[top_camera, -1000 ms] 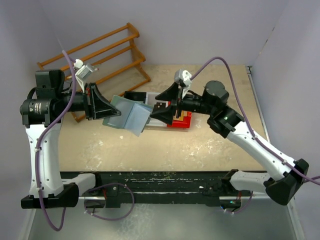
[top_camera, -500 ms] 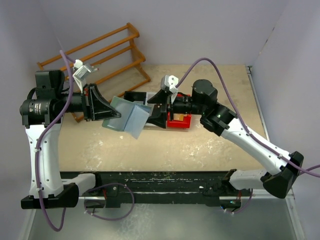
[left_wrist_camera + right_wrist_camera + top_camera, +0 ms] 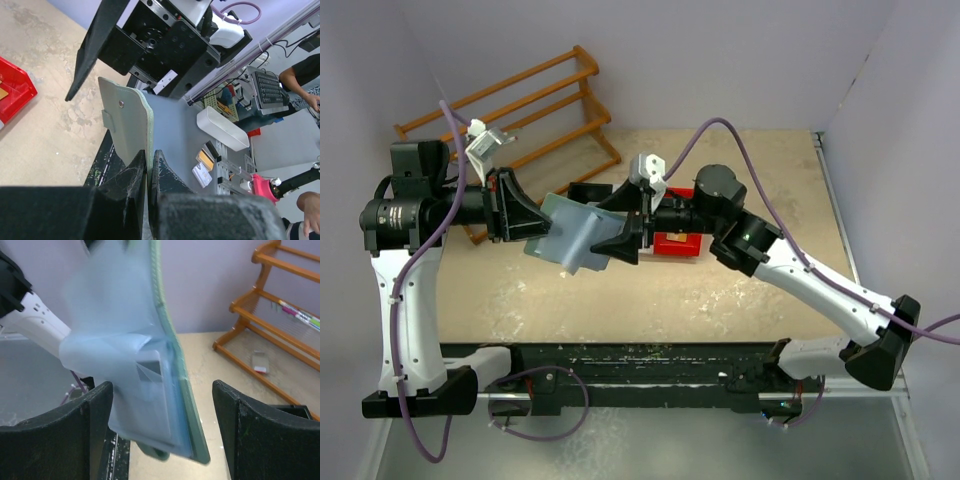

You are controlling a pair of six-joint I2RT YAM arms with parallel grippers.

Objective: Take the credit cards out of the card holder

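Note:
My left gripper (image 3: 552,233) is shut on one edge of the grey-green card holder (image 3: 578,238) and holds it open above the table. In the left wrist view the holder (image 3: 127,125) stands up from the shut gripper (image 3: 149,161). My right gripper (image 3: 606,232) is open, with one finger on each side of the holder's free flap and not touching it. In the right wrist view the pale teal inside (image 3: 150,405) hangs between the spread fingers (image 3: 97,435) of the gripper (image 3: 162,437). A grey card corner (image 3: 148,371) shows in a clear pocket.
A red bin (image 3: 680,243) lies on the table behind my right gripper, and a black bin (image 3: 590,192) is just beyond the holder. The red bin (image 3: 12,95) holds something orange. A wooden rack (image 3: 520,110) stands at the far left.
My right gripper has moved left from over the red bin, and its open fingers now straddle the holder's free flap. My left gripper has kept the holder still.

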